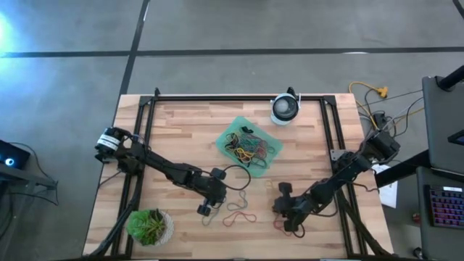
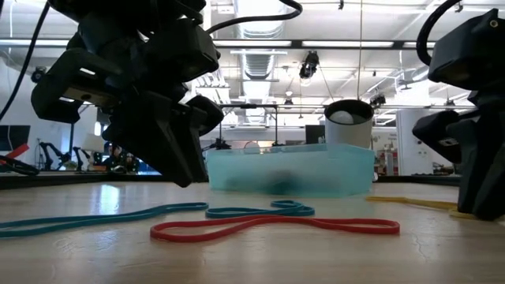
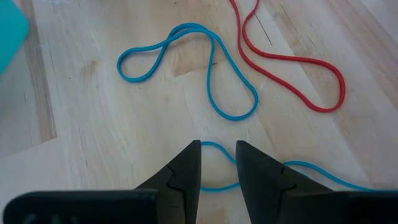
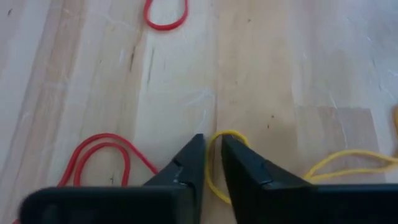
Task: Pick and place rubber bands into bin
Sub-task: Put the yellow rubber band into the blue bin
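Note:
The bin (image 1: 249,143), a mint-green tray with several coloured rubber bands in it, stands mid-table. Loose bands lie flat on the wood nearer the front: two blue ones (image 3: 186,68), a red one (image 3: 292,59), another red one (image 4: 102,155) and a yellow one (image 4: 227,134). My left gripper (image 3: 217,158) slants down over one blue band, open, with a blue strand (image 3: 214,146) between its fingertips. My right gripper (image 4: 213,149) slants down at the yellow band. Its fingers stand a narrow gap apart, with the band's looped end between them. My right gripper comes at the yellow band's looped end (image 4: 211,168) slanting down from above. One strand runs in the narrow gap along one finger (image 4: 193,162). I cannot tell whether the fingers touch it. The band lies flat on the table.
A round white-and-black device (image 1: 285,109) stands behind the bin at the far edge. A potted plant (image 1: 150,226) sits at the front left corner. A small red band (image 4: 165,15) lies beyond my right gripper. Black frame rails (image 1: 217,99) border the tabletop.

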